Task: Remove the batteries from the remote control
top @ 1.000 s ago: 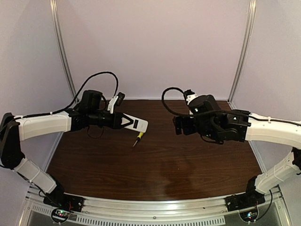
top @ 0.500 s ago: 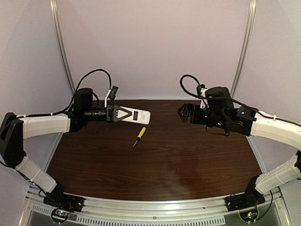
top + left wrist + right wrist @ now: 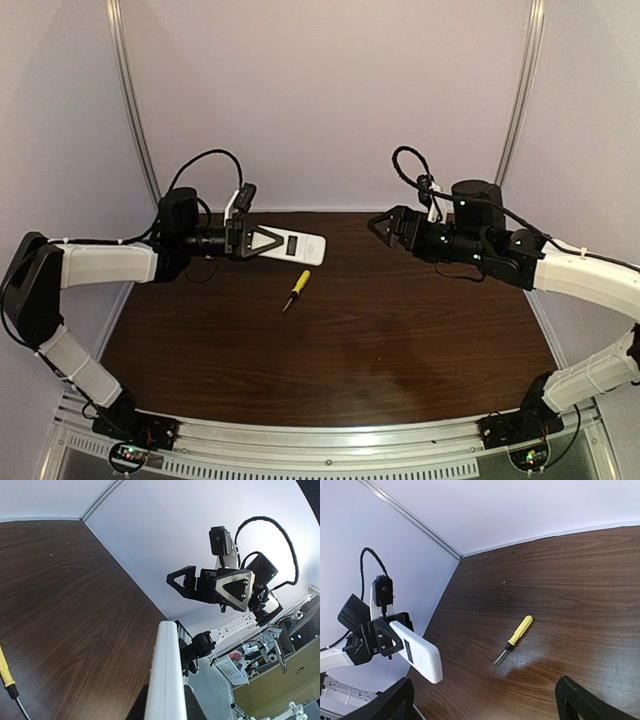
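From above, the left tool (image 3: 268,243) clamps one end of the remote control (image 3: 295,244) above the far desk (image 3: 400,340). Its long axis runs left to right, free end toward the wide-spread, empty right tool (image 3: 382,224).

Left wrist: remote edge-on, pointing away.

Right wrist: its display side shows.

You are not getting any legible writing, number or brand in these views. Left of centre in the top view, the flat white rectangular remote control (image 3: 305,246) is showing a small dark display window (image 3: 292,243), too small for you to read. The yellow-handled screwdriver (image 3: 300,280), lying on the dark wooden table (image 3: 400,340), is showing you no readable mark.
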Controlling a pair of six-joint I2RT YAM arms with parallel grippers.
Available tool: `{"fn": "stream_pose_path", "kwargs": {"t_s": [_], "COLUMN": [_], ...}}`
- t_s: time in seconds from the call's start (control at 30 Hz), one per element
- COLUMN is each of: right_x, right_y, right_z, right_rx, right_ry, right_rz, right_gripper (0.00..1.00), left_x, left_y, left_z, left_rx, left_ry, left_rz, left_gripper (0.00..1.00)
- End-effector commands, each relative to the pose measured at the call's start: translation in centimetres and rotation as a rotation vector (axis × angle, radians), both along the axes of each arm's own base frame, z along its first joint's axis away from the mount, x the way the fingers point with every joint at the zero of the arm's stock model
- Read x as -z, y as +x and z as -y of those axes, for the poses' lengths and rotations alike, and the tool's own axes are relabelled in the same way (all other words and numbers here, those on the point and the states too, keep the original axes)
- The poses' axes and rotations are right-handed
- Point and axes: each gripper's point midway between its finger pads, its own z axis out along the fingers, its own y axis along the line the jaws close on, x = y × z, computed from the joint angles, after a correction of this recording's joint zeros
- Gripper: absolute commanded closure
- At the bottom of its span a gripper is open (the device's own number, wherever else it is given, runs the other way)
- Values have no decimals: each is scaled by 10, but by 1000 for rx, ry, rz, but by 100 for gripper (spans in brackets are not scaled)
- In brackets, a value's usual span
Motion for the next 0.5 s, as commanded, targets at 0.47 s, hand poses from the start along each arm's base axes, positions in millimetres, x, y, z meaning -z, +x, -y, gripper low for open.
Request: {"fn": "stream_pose_path", "kwargs": {"t_s": [0.47], "right_x": [-26], "right_y": [-14], "right_z": [-65], "right_rx": [-310], "right_ry": [255], "right_rz": [-49], "right_gripper": [0], "left_x": [-8], "left_y": [-9], "left_z": [3], "left_rx": [105], "left_ry": [-61], "left_rz": [-24], "left_gripper": [100]}}
